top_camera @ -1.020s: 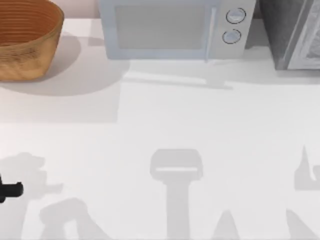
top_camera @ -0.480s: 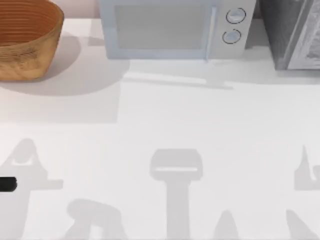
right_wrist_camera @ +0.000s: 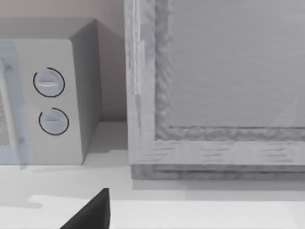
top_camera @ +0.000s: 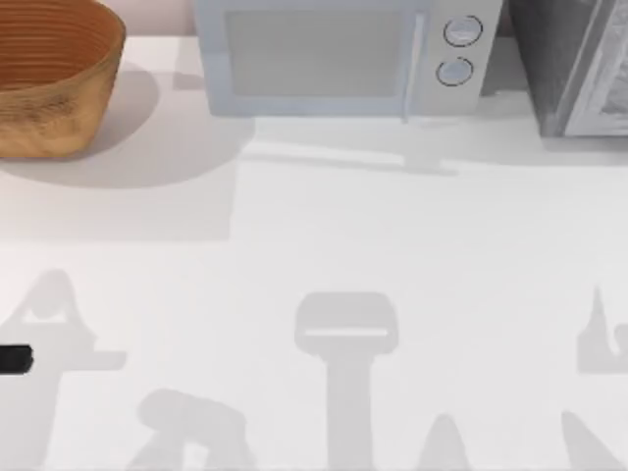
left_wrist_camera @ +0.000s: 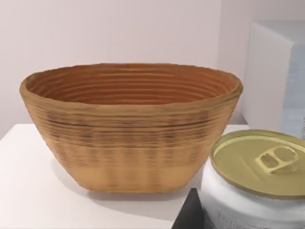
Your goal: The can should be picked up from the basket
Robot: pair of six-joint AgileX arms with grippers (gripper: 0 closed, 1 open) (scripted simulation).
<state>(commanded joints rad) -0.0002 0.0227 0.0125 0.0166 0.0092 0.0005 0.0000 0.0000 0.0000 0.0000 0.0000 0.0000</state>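
I see a white table [top_camera: 324, 245] with open room across its middle and near half; the basket [top_camera: 54, 83] sits at the far left corner, the microwave [top_camera: 339, 59] along the far edge. My left gripper [top_camera: 15, 360] is a dark sliver at the left edge. From my left wrist, the can [left_wrist_camera: 255, 183] is close to the camera, gold top up, axis upright, outside the basket [left_wrist_camera: 131, 126], beside a dark finger [left_wrist_camera: 188, 214]. I cannot tell how either gripper's jaws stand.

overhead downward view; left wrist close, level on basket [left_wrist_camera: 131, 129]; right wrist facing microwave [right_wrist_camera: 47, 102]
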